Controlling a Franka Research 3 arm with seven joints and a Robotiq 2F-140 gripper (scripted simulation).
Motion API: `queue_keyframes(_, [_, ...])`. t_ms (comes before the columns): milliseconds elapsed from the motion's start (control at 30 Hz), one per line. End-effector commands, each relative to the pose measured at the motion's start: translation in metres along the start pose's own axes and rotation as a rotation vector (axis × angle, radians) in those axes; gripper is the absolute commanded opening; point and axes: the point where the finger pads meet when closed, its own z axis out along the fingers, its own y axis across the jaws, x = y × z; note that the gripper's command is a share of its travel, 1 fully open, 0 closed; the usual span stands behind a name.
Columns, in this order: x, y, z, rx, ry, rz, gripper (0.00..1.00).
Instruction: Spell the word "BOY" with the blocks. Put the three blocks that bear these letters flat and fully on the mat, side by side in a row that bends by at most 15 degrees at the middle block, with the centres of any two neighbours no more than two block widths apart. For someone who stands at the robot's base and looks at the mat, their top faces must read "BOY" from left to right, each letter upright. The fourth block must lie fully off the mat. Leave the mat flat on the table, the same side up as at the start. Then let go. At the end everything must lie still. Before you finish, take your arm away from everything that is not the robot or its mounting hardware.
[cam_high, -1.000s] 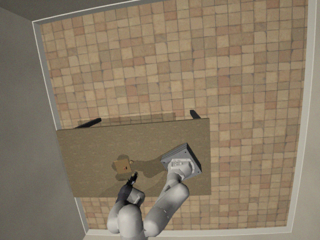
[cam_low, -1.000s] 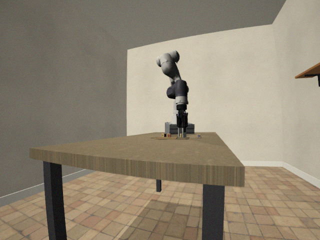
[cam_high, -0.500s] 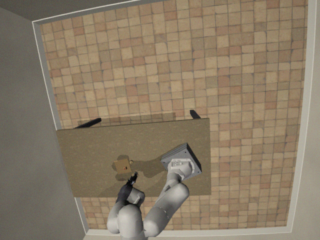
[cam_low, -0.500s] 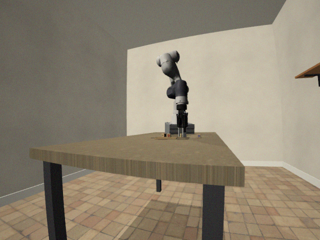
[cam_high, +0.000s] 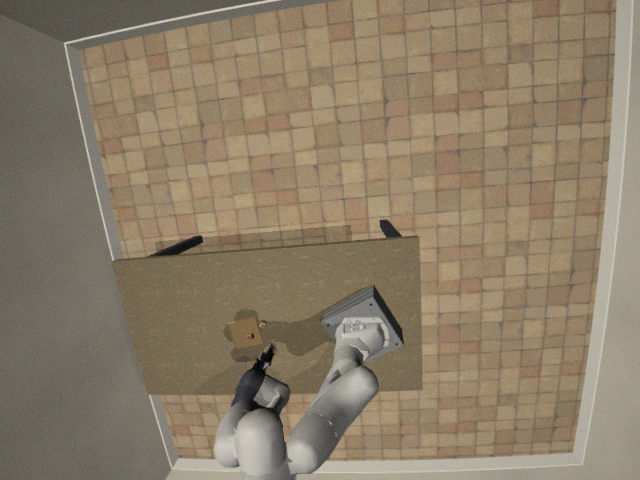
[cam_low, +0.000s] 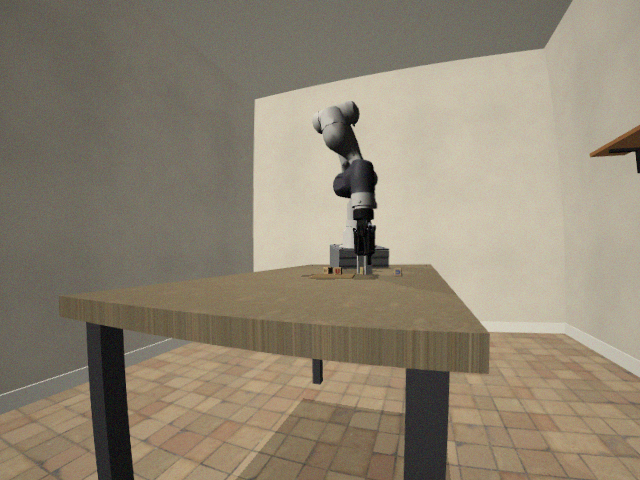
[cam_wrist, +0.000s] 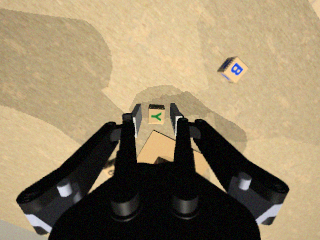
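The pincer stands partly open, its fingers on either side of a small block with a green "Y", a gap showing on both sides. That block sits on the bench, just beside the mat. In the wrist view, a block with a blue "B" lies up and to the right of the pincer, off the mat. A block with a red mark rests on the mat near the pincer; its letter is too small to tell. Another block sits beside the mat, its lettering unclear.
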Motion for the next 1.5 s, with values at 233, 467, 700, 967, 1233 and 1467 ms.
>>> queue_keyframes(233, [-0.0003,0.0015,-0.0005,-0.003,-0.001,0.002,0.25])
queue_keyframes(467, [-0.0003,0.0015,-0.0005,-0.003,-0.001,0.002,0.25])
queue_keyframes(700, [-0.0003,0.0015,-0.0005,-0.003,-0.001,0.002,0.13])
queue_keyframes(967, [-0.0003,0.0015,-0.0005,-0.003,-0.001,0.002,0.13])
queue_keyframes(1233, [-0.0003,0.0015,-0.0005,-0.003,-0.001,0.002,0.13])
queue_keyframes(1467, [-0.0003,0.0015,-0.0005,-0.003,-0.001,0.002,0.13])
